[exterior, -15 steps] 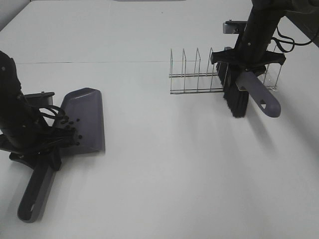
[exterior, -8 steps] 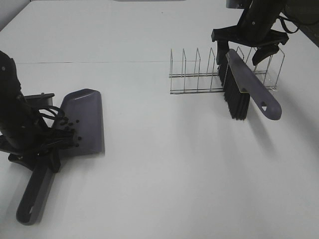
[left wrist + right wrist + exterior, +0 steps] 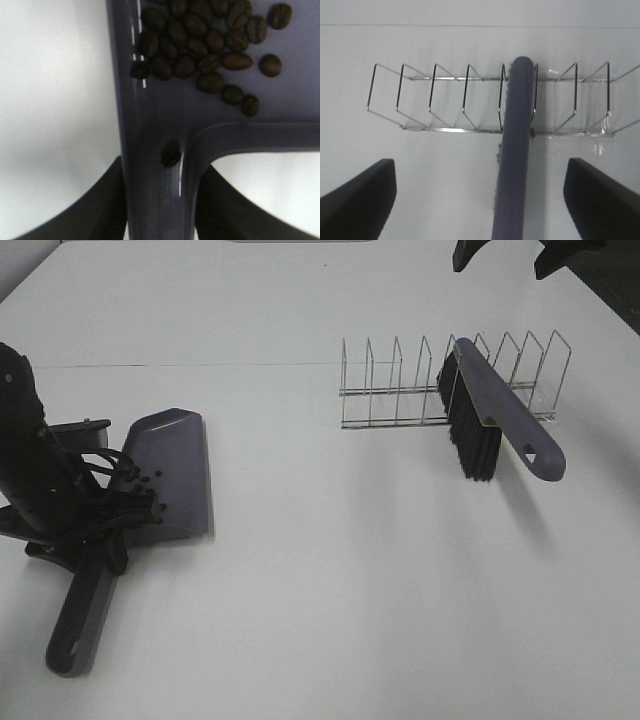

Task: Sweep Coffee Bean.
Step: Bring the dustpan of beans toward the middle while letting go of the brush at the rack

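Now the brush [image 3: 490,415] sits slotted in the wire rack [image 3: 400,390], and the right gripper [image 3: 518,252] hangs clear above it, jaws spread wide and empty.

Over at nine o'clock on the white table [image 3: 330,590], the left gripper [image 3: 95,520] is clamped on the neck of the grey dustpan [image 3: 170,475], its two dark fingers [image 3: 90,205] pressing either side of the handle in the wrist view. And the coffee beans [image 3: 210,40] are in the pan, bunched at the back of the scoop beside the handle, with one bean [image 3: 171,153] lodged in the handle's groove. The rack stands well apart at one o'clock, the brush handle jutting out toward four o'clock.
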Robot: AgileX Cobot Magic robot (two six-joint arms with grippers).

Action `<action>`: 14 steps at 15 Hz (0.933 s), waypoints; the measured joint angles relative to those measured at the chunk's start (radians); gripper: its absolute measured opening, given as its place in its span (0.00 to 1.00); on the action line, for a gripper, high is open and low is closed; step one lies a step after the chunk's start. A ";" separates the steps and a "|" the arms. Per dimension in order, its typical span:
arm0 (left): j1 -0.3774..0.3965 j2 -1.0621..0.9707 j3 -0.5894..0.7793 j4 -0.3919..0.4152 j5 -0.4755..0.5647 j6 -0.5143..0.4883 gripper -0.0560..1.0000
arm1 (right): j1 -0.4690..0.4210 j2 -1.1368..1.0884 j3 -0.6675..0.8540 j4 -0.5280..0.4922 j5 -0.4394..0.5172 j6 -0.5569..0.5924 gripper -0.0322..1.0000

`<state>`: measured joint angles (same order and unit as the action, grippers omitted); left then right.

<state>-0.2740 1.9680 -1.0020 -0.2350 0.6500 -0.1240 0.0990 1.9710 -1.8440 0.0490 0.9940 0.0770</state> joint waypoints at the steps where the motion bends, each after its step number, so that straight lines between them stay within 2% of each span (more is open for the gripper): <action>1: 0.000 0.000 0.000 -0.001 -0.008 0.000 0.38 | 0.000 -0.024 0.037 0.002 -0.016 -0.009 0.86; 2: 0.000 0.002 -0.003 -0.006 -0.046 0.000 0.38 | 0.000 -0.152 0.238 0.021 -0.112 -0.017 0.85; 3: 0.000 0.015 -0.021 -0.007 -0.027 0.000 0.38 | 0.000 -0.220 0.342 0.032 -0.160 -0.017 0.85; 7: 0.000 0.134 -0.234 -0.009 0.112 0.000 0.38 | 0.000 -0.423 0.633 0.054 -0.262 -0.017 0.85; 10: 0.000 0.162 -0.279 -0.012 0.127 0.009 0.38 | 0.000 -0.518 0.739 0.057 -0.279 -0.017 0.85; 14: 0.000 0.164 -0.280 -0.013 0.130 0.054 0.38 | 0.000 -0.573 0.745 0.057 -0.289 -0.017 0.85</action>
<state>-0.2740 2.1320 -1.2820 -0.2480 0.7800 -0.0700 0.0990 1.3980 -1.0990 0.1060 0.7050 0.0600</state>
